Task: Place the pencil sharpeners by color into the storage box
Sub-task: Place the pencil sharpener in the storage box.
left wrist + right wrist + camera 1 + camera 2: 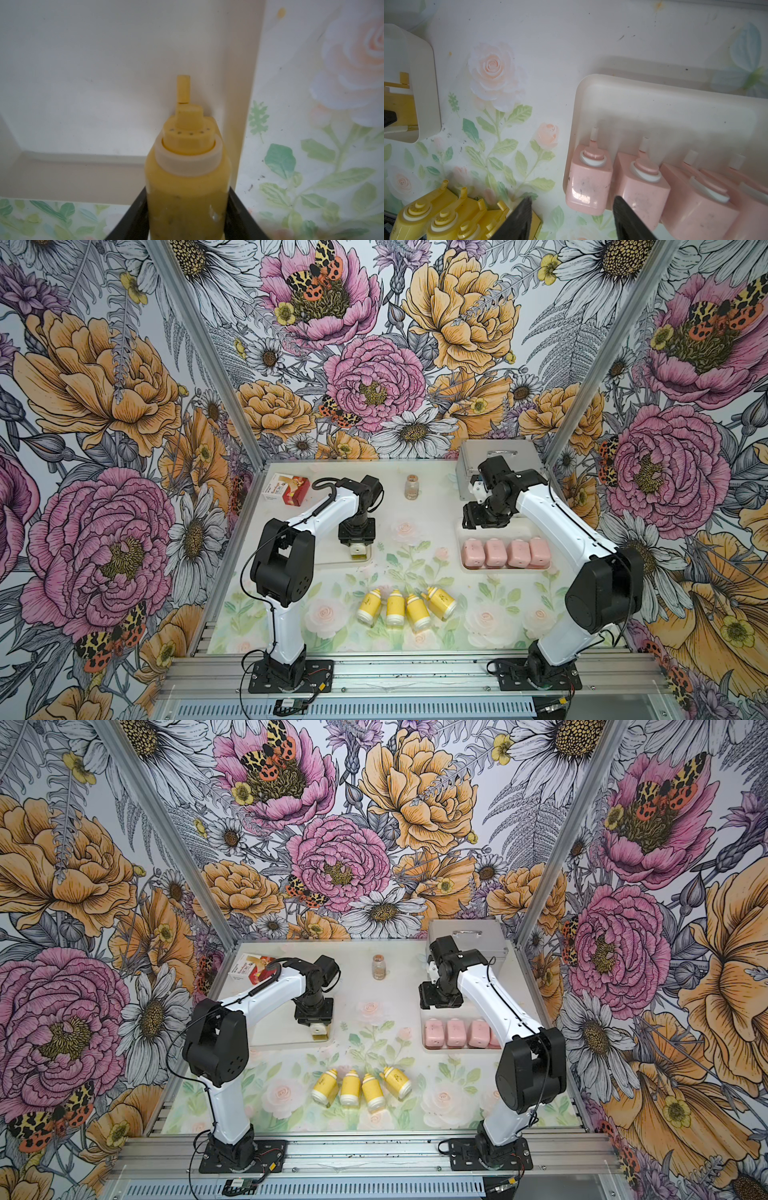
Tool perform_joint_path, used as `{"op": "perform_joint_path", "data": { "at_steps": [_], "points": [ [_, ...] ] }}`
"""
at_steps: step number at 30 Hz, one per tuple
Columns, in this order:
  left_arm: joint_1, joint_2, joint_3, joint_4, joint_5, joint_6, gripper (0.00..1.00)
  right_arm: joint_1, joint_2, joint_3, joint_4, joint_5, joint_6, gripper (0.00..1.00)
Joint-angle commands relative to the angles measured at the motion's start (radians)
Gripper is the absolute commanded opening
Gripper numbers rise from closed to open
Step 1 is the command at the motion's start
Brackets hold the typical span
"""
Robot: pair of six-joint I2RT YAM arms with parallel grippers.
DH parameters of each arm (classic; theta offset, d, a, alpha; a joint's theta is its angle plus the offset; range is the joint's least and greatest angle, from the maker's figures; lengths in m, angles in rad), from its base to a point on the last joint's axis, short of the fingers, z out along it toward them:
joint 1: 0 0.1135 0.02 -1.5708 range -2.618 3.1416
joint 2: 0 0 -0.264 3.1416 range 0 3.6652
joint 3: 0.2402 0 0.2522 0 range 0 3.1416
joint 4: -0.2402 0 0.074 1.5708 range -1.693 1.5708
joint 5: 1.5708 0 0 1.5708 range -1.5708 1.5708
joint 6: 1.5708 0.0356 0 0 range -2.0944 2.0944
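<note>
In both top views we've got four pinks lined up side by side along the near edge of the right tray, so that colour looks finished to us. Four yellows lie in a row on the mat, near centre, well apart from both trays. The left gripper hangs over the right end of the left tray with a fifth yellow in it. The right gripper sits above the far left part of the right tray, just beyond the pinks.

Left wrist view: the black jaws are clamped on either side of that yellow's body. Its cap end points away from the wrist, toward the tray floor beside the right wall. We can't tell whether it touches the floor, and we see no other yellow in there.

Right wrist view: the jaws are apart with nothing between them. The pinks sit below in their tray, and the loose yellows are on the mat to the left.

Our read is that we're about halfway. The pinks are sorted, one yellow is over its tray but not yet released, and four yellows are left to fetch.
</note>
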Motion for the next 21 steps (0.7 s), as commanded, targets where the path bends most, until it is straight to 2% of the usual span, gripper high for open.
{"op": "perform_joint_path", "data": {
  "at_steps": [1,21],
  "points": [
    [-0.011,0.004,0.021,0.007,-0.003,-0.019,0.46,0.004,0.016,0.017,0.017,-0.015,-0.012,0.64],
    [-0.023,0.0,-0.046,0.055,0.005,-0.048,0.47,0.006,0.01,0.017,0.017,-0.021,-0.012,0.64]
  ]
}}
